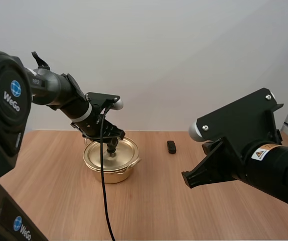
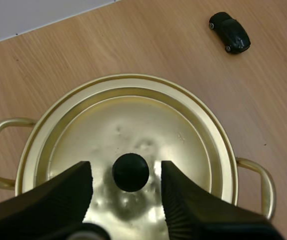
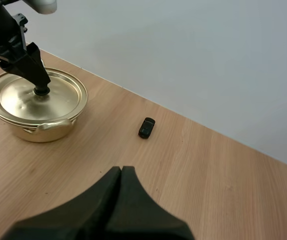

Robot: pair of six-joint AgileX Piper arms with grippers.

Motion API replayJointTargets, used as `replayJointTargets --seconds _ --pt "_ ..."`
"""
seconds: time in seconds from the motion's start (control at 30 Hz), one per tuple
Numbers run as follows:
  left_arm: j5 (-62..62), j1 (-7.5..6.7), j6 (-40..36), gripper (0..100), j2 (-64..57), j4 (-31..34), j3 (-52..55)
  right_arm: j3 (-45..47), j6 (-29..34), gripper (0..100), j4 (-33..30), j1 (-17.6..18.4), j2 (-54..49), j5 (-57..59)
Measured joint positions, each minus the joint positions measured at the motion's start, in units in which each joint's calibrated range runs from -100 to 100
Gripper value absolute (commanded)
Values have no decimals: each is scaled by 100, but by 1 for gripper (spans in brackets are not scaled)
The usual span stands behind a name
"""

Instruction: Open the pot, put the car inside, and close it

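Brass-coloured and faintly dented, the lid (image 2: 133, 120) sits on the two-handled pot (image 1: 109, 173). The left gripper (image 1: 112, 144) straddles the round black knob (image 2: 130, 171), jaws open and clear of it. Judged best: close squarely on the knob, then lift straight up. The glossy black toy car (image 2: 230, 32) lies well apart on the wood-grain table (image 1: 184, 211). The right gripper (image 3: 121, 172) hovers, jaws pressed together, empty.

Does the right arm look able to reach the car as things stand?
Probably yes: the car lies alone on bare table, apart from the pot, and nothing stands between it and the right gripper, which is shut.
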Motion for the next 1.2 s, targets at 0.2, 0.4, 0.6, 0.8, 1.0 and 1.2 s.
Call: replayJointTargets --seconds 0.2,0.4,0.6,0.8,1.0,1.2 --pt "0 0 77 60 223 5 0 0 0 0 0 -15 0 14" --pt "-159 0 183 0 236 -21 0 0 0 0 0 -15 0 14" --pt "-143 0 420 0 -62 -395 -54 0 0 0 0 -15 0 14" --pt "338 0 273 0 -851 -561 -502 363 0 0 0 -15 272 -768" --pt "319 0 -169 0 -2041 -763 -815 485 -27 0 115 -15 1147 -2278" --pt "-388 18 -385 0 -3195 -801 -815 2 -498 0 761 -15 2304 -3004"
